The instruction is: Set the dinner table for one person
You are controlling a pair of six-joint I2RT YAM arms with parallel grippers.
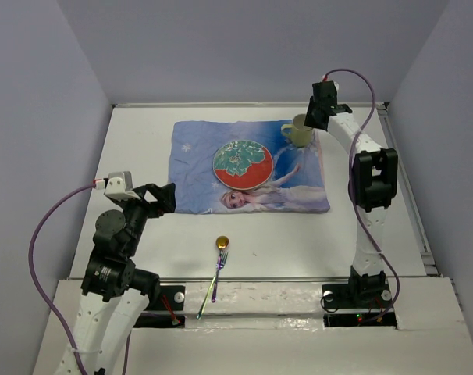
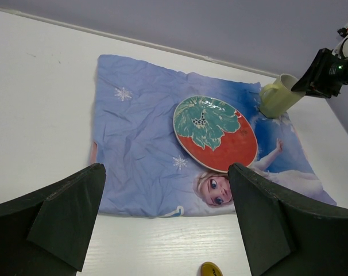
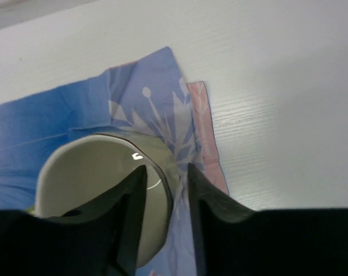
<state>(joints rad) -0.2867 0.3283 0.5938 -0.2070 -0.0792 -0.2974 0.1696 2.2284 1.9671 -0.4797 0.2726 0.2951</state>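
On the white dinner table (image 1: 143, 141) lies a blue princess mat (image 1: 193, 168) with a red and green plate (image 1: 243, 164) on it. A pale yellow-green mug (image 1: 299, 134) stands upright on the mat's far right corner. My right gripper (image 1: 313, 121) is over the mug. In the right wrist view the gripper (image 3: 166, 167) is open and straddles the mug (image 3: 93, 172) rim, one finger inside and one outside, with a gap to the wall. My left gripper (image 2: 165, 169) hangs wide open and empty over the table's near left, before the mat (image 2: 134, 144).
A gold-bowled spoon (image 1: 222, 243) and an iridescent fork (image 1: 213, 285) lie at the table's near edge, in front of the mat. The spoon's bowl (image 2: 210, 269) shows at the bottom of the left wrist view. Grey walls close in the table on three sides.
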